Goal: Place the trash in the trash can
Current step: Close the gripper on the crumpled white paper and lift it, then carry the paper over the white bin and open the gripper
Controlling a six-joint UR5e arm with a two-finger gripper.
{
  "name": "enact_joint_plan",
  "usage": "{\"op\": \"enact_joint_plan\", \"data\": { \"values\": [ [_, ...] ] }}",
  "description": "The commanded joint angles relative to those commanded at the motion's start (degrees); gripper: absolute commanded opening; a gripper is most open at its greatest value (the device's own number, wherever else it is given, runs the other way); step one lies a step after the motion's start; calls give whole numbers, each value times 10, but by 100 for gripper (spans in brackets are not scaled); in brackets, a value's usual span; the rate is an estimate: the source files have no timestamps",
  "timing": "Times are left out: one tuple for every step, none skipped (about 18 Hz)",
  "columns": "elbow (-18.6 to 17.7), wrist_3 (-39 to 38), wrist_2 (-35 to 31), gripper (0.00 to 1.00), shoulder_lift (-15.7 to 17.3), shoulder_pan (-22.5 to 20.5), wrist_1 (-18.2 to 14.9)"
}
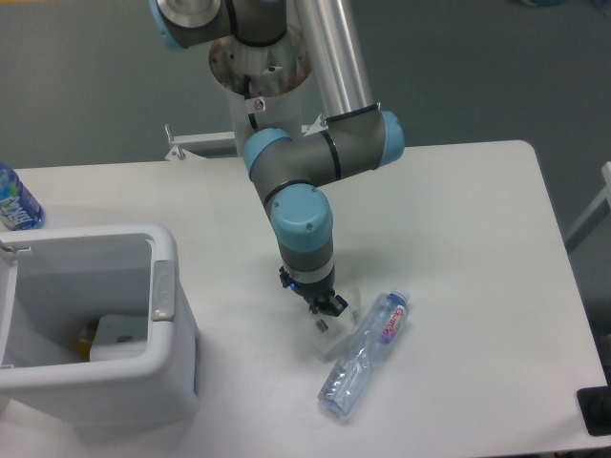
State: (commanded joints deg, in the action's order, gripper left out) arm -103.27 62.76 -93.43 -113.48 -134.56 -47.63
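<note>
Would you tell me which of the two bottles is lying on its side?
The crushed clear bottle with the red-purple label, lying right of the gripper; the blue-labelled bottle stands at the table's far left edge.

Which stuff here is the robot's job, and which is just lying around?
For the job:
- paper wad under the end effector
- crushed bottle
- trash can

Just lying about:
- blue-label bottle at the table's left edge
</note>
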Motion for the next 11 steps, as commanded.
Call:
{"op": "enact_joint_plan", "data": {
  "values": [
    [0,-8,3,0,12,-1,-1],
    [-1,-18,5,0,27,-2,-5],
    [0,-25,10,0,42,-3,-17],
    [1,-32,26,0,54,-3,-26],
    [2,-40,54,0,64,-3,-30],
    [3,-47,86,0,80,-4,-31],
    [9,-61,117,0,97,-9,-31],
    [19,-88,146,0,110,-12,-30],
    [38,-124,174,0,120,-14,-30],
    [62,-170,205,0,122,-15,-28],
    [87,-222,233,0,122,-18,-26]
  ]
}}
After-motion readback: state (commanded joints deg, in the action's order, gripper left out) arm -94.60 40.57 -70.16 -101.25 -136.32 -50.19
